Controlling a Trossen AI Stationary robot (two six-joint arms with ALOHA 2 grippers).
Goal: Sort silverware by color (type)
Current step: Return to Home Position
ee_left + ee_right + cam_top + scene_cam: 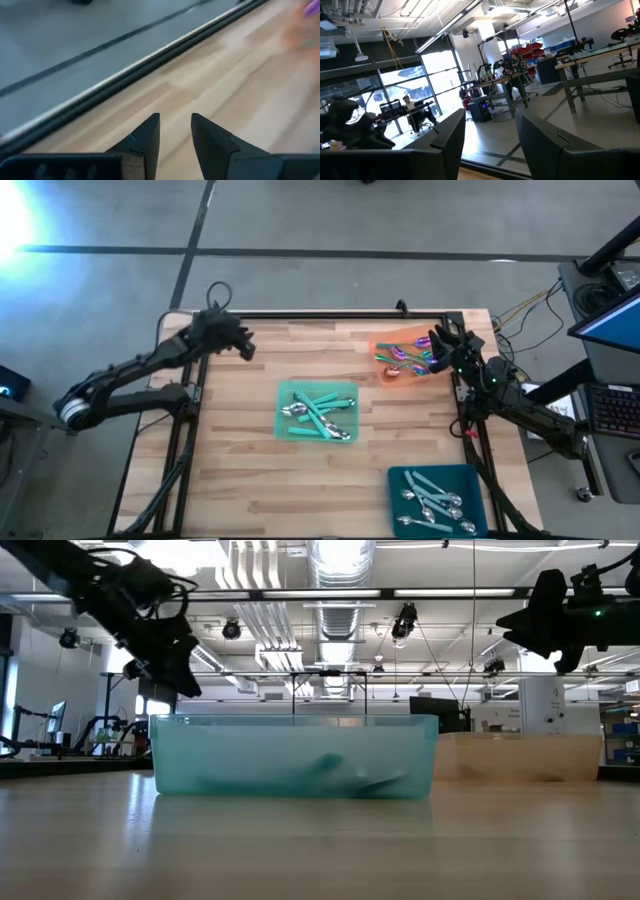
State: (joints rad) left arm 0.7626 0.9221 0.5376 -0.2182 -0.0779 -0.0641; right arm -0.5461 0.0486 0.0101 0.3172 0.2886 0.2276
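The silverware lies sorted in three trays. Iridescent purple-pink pieces (402, 360) fill the orange tray (385, 345) at the far right. Silver spoons with teal handles (318, 412) lie in the light green tray (285, 392) at mid-table. More silver spoons (432, 500) lie in the dark teal tray (400, 475) at the near right. My left gripper (175, 117) hovers open and empty above the bare wood at the table's far left (246, 345), slanting down. My right gripper (490, 115) is open and empty, raised over the orange tray's right end (440, 340) and pointing slightly upward.
A black rail (330, 313) runs along the table's far edge, close ahead of my left gripper (100, 90). Bare wood lies left of the green tray (230, 430) and along the near edge. In the low view the green tray (295, 755) stands in front of the orange one (520, 755).
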